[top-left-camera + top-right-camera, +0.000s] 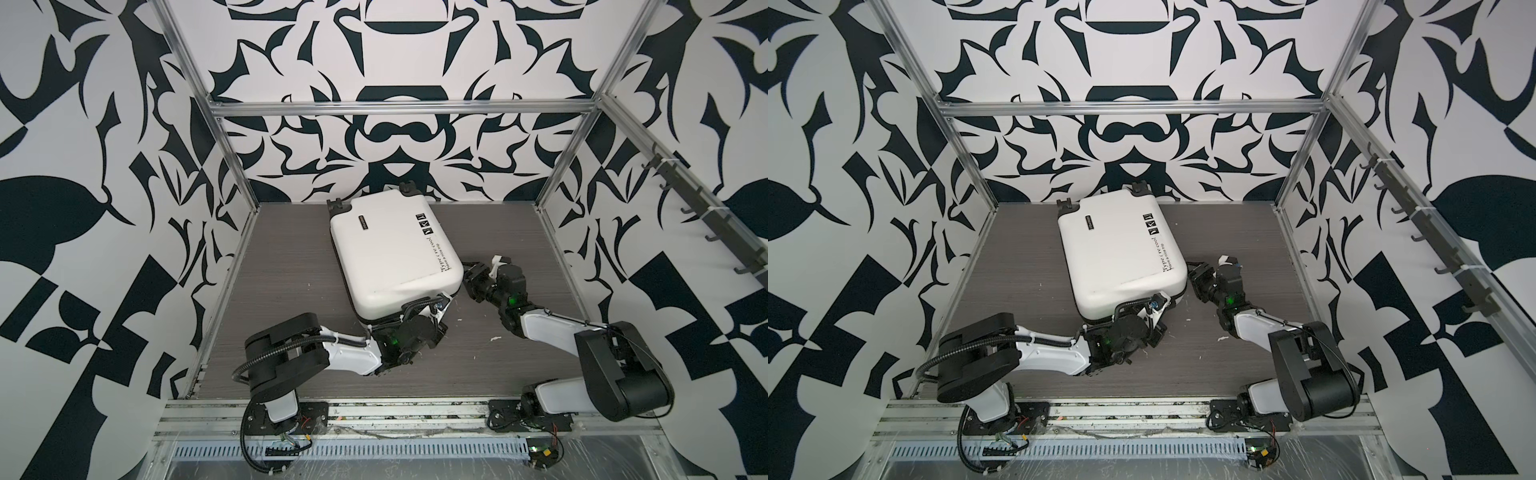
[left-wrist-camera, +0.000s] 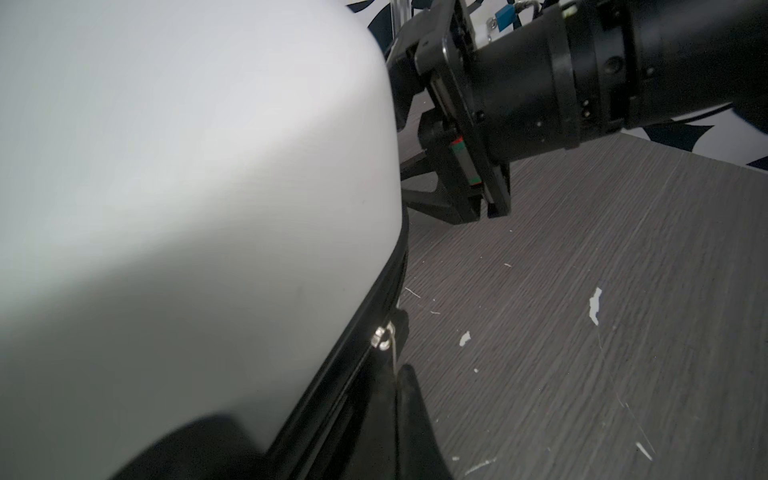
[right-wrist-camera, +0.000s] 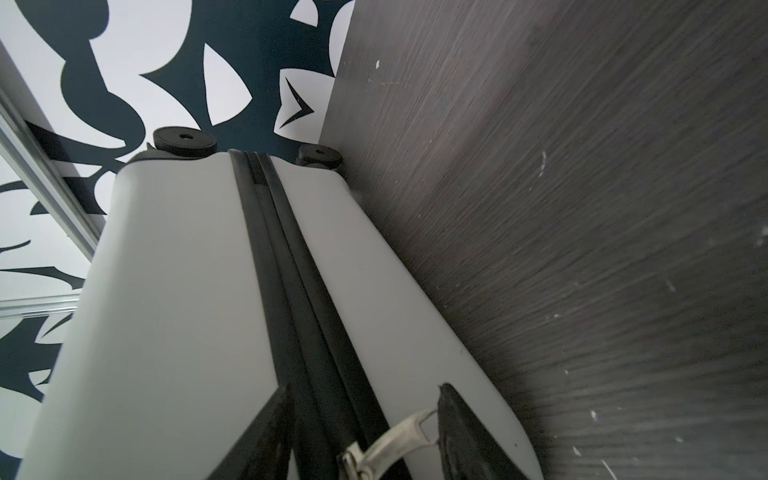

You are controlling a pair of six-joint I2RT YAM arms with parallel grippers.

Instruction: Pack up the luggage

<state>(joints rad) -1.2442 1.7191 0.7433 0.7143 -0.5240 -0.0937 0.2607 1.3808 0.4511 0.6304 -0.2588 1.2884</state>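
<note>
One luggage (image 1: 395, 257), white shell up, lying flat toward the back of the desk (image 1: 282, 291), turned slightly askew, both halves together with the black zip band (image 3: 295, 291) between them. On the upper shell: one small dark label (image 1: 360, 222), three square icons (image 1: 424, 222), two lines of black print (image 1: 444, 259). Two black wheels (image 1: 409, 190) at the far end in both top views, close to the patterned back wall (image 1: 395, 137). Two zip pulls counted: a white one (image 3: 395, 436) in the right wrist view, a small metal one (image 2: 382, 337) in the left wrist view.

At the luggage's right edge, right end effector (image 3: 361, 392) released, fingers (image 3: 266, 424) apart and straddling the zip band, white pull between them. At the near right corner, left end effector (image 1: 441, 302) clenched tight, tips masked by its own wrist; cannot tell whether anything is pinched. Near corner of the shell covered by that wrist.

Scattered white flecks (image 1: 494, 338) on the desk between the two arms. Further out: aluminium frame bars (image 1: 399, 109), one rail of dark hooks (image 1: 702, 210) on the right wall, one slotted cable duct (image 1: 353, 451) along the front.
</note>
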